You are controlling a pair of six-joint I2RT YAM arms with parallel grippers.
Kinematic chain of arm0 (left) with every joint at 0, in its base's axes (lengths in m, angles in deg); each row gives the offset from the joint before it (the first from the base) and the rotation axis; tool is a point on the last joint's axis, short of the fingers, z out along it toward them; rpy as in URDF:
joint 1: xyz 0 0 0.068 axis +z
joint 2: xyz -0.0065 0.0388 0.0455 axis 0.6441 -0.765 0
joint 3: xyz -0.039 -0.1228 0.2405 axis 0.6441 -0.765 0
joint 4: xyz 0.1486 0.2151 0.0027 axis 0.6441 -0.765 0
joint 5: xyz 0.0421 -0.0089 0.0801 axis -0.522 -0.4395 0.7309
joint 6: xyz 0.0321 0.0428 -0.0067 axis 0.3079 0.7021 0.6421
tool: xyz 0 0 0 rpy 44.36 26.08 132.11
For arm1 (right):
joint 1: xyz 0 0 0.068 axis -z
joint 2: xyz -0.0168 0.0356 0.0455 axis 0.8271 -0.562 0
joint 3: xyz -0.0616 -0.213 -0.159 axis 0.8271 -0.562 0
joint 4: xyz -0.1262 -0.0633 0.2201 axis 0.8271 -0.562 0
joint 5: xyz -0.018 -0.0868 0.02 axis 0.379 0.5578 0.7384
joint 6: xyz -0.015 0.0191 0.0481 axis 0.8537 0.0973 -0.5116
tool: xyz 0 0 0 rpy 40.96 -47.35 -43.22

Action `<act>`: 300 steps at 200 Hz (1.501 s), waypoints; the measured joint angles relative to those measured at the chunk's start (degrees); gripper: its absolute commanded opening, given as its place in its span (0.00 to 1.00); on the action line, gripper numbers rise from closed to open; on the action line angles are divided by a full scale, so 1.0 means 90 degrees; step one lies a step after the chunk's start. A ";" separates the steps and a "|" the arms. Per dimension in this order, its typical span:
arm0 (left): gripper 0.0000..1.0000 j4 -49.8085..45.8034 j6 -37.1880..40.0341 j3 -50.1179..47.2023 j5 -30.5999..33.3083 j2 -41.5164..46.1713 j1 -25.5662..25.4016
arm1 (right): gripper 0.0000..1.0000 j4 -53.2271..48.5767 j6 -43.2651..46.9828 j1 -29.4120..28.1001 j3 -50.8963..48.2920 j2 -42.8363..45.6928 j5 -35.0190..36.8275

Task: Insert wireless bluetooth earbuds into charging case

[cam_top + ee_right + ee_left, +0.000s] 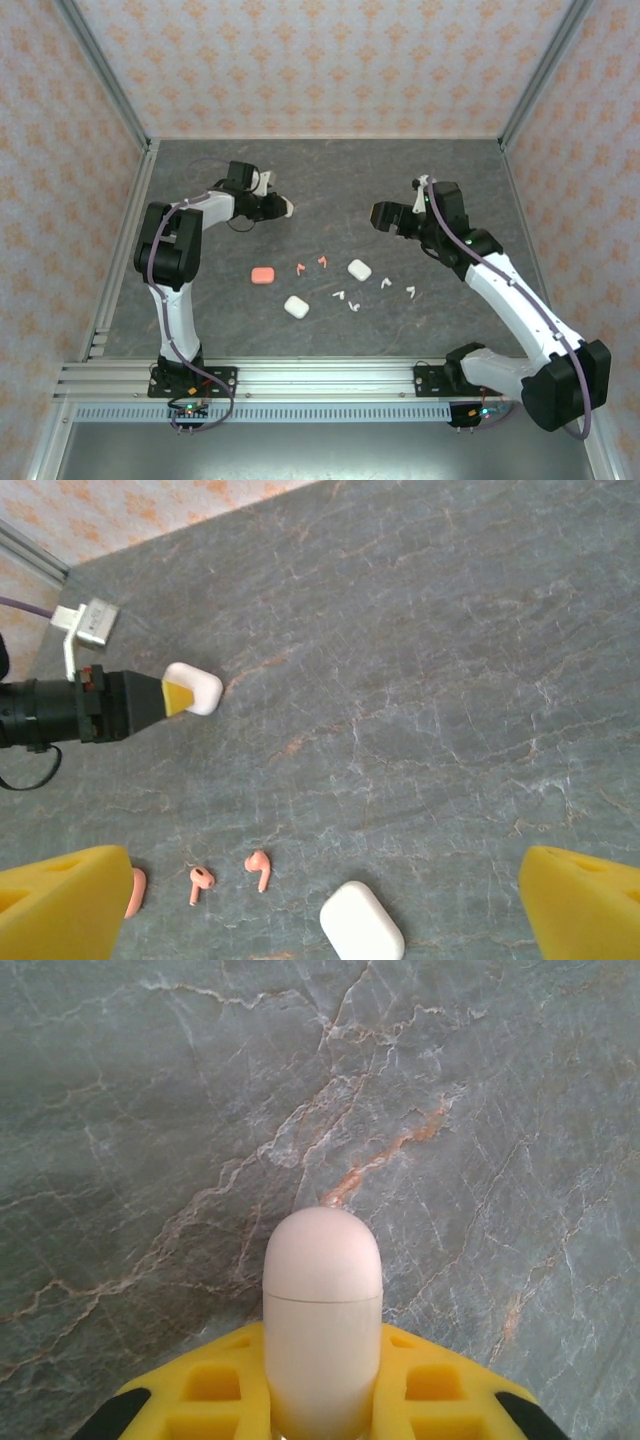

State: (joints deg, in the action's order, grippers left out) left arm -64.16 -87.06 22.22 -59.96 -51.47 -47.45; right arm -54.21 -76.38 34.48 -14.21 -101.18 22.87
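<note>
- Nearest my bases, one white case [296, 307] lies on the table [200, 180], lid down as far as I can judge.
- Just beyond it, white earbuds [354, 306] lie scattered loose to the right. I count four, each apart from its neighbours.
- Further out, a pink case [262, 274] sits left of two pink earbuds [259, 868], with a second white case [362, 920] to their right. I cannot see whether any earbud is in a case.
- Above that cluster hangs my right gripper [385, 216], fingers spread fully apart and holding nothing.
- Farthest back, my left gripper [322, 1405] is clamped on the lower half of a third white case [322, 1290]. Its lid seam reads as closed. I cannot tell whether the case touches the table.
- Risk: the held case is smooth and rounded, and the lid has to be pried up against my grip, so it could squirt out of the fingers or twist in them.
- Risk: the earbuds are tiny beside my wide fingers, so a descent slightly off centre could flick one away or knock its neighbour.
- Risk: the held case is well apart from the earbuds, so any earbud I carry across could drop on the way.
- Risk: putting pink earbuds into a white case would be a mismatch.
</note>
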 measured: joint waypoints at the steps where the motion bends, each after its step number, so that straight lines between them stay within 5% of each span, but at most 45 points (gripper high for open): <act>1: 0.14 -0.0002 0.0002 0.0000 -0.0005 -0.0002 0.0002 | 0.99 -0.0010 0.0005 0.0000 0.0002 -0.0007 0.0000; 19: 0.29 -0.0070 0.0078 0.0029 -0.0036 -0.0010 0.0058 | 0.99 -0.0304 0.0126 0.0000 0.0121 -0.0209 0.0019; 57: 0.43 -0.0313 0.0214 0.0036 0.0010 -0.0053 0.0109 | 0.99 -0.1025 0.0406 -0.0002 0.0590 -0.0719 0.0170; 131: 0.48 -0.0522 0.0287 -0.0032 0.0287 0.0209 0.0163 | 0.94 -0.1790 0.0636 -0.0882 0.0624 -0.1481 0.0699; 209: 0.50 0.0532 -0.0214 -0.1824 0.0709 0.3196 0.0245 | 0.81 -0.2171 0.1076 -0.2135 0.1054 -0.3252 0.1649; 300: 0.70 0.1025 -0.0750 -0.3536 0.1651 0.5693 0.0245 | 0.69 -0.2021 0.1659 -0.2198 0.1389 -0.4345 0.1804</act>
State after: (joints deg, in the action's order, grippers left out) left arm -54.93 -93.81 -9.60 -45.10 -0.24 -45.24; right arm -72.40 -61.45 14.70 -1.71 -140.28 39.11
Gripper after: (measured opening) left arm 0.694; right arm 0.707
